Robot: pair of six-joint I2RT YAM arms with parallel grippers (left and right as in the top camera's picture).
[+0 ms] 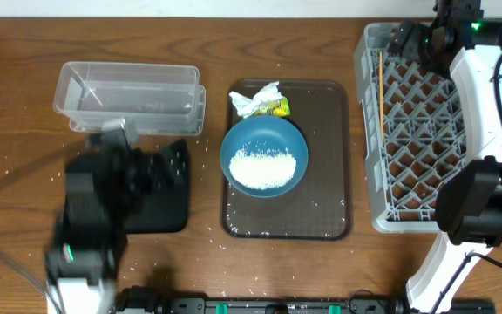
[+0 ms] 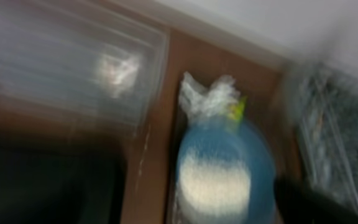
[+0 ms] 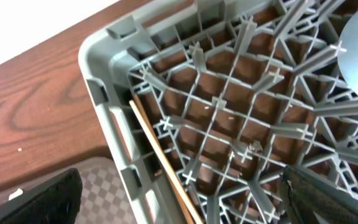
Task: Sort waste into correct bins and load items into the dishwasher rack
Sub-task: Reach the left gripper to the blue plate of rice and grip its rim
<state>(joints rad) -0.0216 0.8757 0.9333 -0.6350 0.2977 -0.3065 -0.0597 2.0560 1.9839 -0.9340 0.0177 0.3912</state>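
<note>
two arms stand over the wooden table [image 1: 24, 52]. the left gripper [image 1: 116, 135] hangs above the near edge of the clear tub [image 1: 129, 96], with its arm covering much of the black tray [image 1: 168, 205] just below that tub. its wrist view is smeared, yet the bowl of rice shows beyond the jaws, which stand wide apart and empty. the right gripper [image 3: 182, 202] is over the far left corner of the dishwasher rack [image 1: 369, 131]. its dark fingers [image 3: 39, 202] sit at the lower corners of the wrist view, spread wide with the grey lattice and the chopsticks below them, so it holds nothing.

the chopsticks [image 1: 381, 96] lie inside the rack, flat on the lattice along its left wall. the blue bowl [image 1: 264, 157] rests on the brown serving tray [image 1: 329, 201], toward the tray's far left part, between the tub and the rack. a heap of rice [image 1: 264, 168] fills the bowl's bottom. the wrapper [image 1: 261, 101], crumpled yellow-green with white paper, lies on the tray touching the bowl's far rim. stray grains [image 1: 242, 228] dot the near part of the tray and the table around it.
</note>
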